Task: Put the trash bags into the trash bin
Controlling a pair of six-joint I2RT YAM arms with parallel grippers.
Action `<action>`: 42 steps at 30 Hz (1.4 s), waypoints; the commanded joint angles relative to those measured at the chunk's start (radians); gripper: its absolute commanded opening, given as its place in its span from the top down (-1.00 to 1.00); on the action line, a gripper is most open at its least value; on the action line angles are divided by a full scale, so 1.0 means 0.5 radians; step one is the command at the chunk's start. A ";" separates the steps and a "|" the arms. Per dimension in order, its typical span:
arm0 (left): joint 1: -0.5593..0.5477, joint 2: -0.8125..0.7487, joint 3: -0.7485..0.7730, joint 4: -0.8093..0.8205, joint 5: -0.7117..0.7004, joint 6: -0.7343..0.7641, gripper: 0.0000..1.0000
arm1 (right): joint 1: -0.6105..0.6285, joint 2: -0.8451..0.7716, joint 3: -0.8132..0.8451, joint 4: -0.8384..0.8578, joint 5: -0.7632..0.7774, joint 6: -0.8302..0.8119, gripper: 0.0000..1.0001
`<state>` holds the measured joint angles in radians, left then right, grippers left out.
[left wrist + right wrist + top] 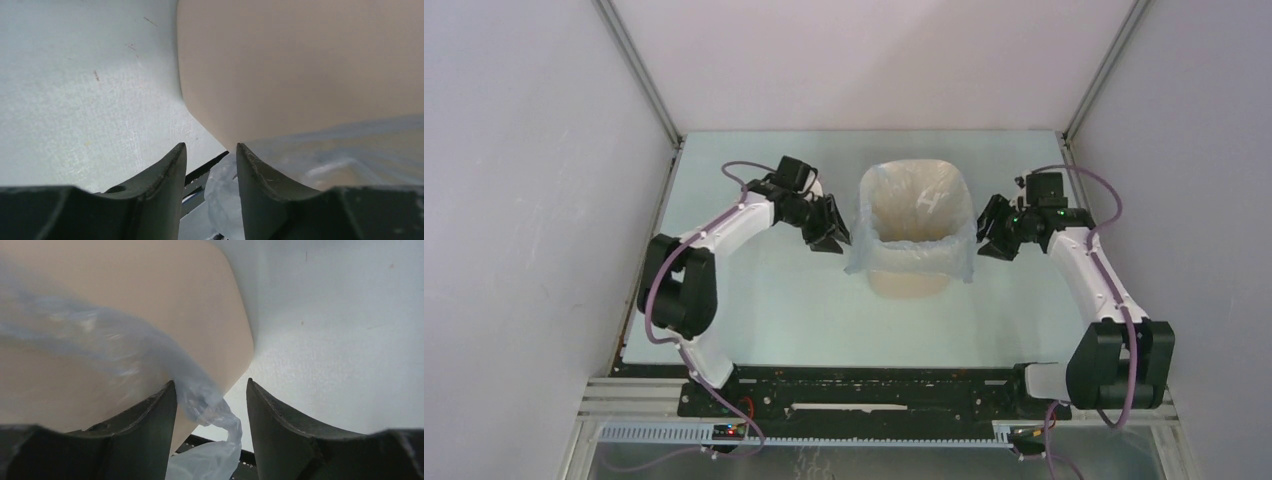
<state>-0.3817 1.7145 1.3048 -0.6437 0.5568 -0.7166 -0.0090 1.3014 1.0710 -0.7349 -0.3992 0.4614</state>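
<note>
The beige trash bin (908, 284) stands upright mid-table. The pale-blue trash bag (911, 256) lines its mouth, and its edge is folded down over the rim and the upper outer walls. My left gripper (833, 236) sits against the bin's left side, jaws apart. In the left wrist view it (210, 150) has bag film (350, 145) between and behind the fingers, beside the bin wall (300, 65). My right gripper (991, 240) is at the bin's right side, open. In the right wrist view it (211, 387) has a twisted strand of bag (212, 412) hanging loose between the jaws, next to the bin (125, 290).
The pale green table top (764, 310) is boxed in by grey walls on the left, right and back. A black rail with cabling (864, 395) runs along the near edge between the arm bases.
</note>
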 commanded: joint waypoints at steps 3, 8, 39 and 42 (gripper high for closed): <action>-0.123 0.133 0.082 0.078 0.168 0.028 0.19 | 0.150 0.087 -0.193 0.291 -0.087 0.185 -0.23; -0.151 0.233 0.101 0.049 0.089 0.098 0.43 | 0.171 0.205 -0.237 0.321 -0.040 0.122 -0.22; -0.152 -0.281 0.064 -0.265 -0.294 0.272 -0.04 | -0.077 -0.041 1.156 -0.658 0.037 -0.272 -0.68; -0.154 -0.308 0.065 -0.288 -0.311 0.292 -0.07 | 0.158 0.073 1.441 -0.649 0.091 -0.269 -0.68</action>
<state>-0.4522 1.6302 1.3067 -0.7719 0.4236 -0.6014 -0.0467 1.2987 1.6245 -1.0733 -0.3531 0.3424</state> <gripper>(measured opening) 0.527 0.837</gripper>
